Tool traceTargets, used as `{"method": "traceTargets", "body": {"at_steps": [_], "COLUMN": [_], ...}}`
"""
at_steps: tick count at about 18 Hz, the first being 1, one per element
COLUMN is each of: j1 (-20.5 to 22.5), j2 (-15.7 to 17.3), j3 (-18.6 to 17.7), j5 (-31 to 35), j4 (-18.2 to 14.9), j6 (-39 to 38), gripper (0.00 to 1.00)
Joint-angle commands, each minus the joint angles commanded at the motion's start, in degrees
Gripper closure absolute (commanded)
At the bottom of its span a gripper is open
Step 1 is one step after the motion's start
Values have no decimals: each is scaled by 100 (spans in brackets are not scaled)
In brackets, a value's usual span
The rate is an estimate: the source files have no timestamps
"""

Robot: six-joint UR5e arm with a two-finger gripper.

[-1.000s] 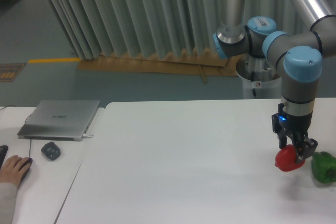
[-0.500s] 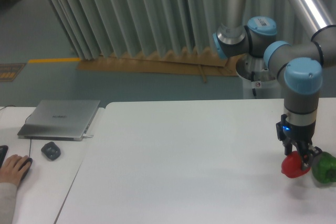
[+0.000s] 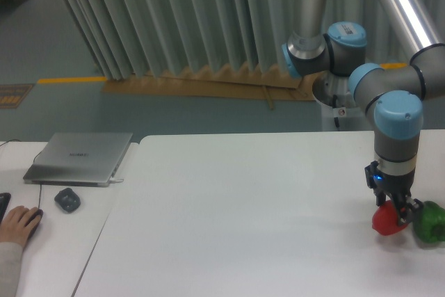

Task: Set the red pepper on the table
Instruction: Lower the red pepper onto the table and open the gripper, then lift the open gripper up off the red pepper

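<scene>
The red pepper is at the right side of the white table, low against its surface; whether it rests on it I cannot tell. My gripper comes straight down onto it, its fingers shut on the red pepper's top. The arm's blue-capped wrist stands directly above. A green pepper sits right beside the red one on its right, nearly touching the gripper.
A closed grey laptop and a dark mouse lie on the narrower desk at left. A person's hand rests at that desk's left edge. Grey curtains hang behind the table.
The gripper with the red pepper has shifted slightly right and down, toward the green pepper, and then almost stopped.
</scene>
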Motion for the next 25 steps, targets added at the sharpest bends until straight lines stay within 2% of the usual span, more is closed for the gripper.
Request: {"method": "traceTargets", "body": {"at_steps": [4,6,8,11,12,18,25], "j1": [-18,-18,-87,-308,-308,-281,-158], "j2": [26,26,-9,-97,-97,-9,412], "j3": [-44,-52,-52,-44,-52,-44,-26], "j5": [26,192,578,1072,1072,941,116], "j4": [27,35,35,184,202,202,123], "j6": [-1,-9,-227,-475,-466,-396,-361], "gripper": [39,19,17,9,0,0,0]}}
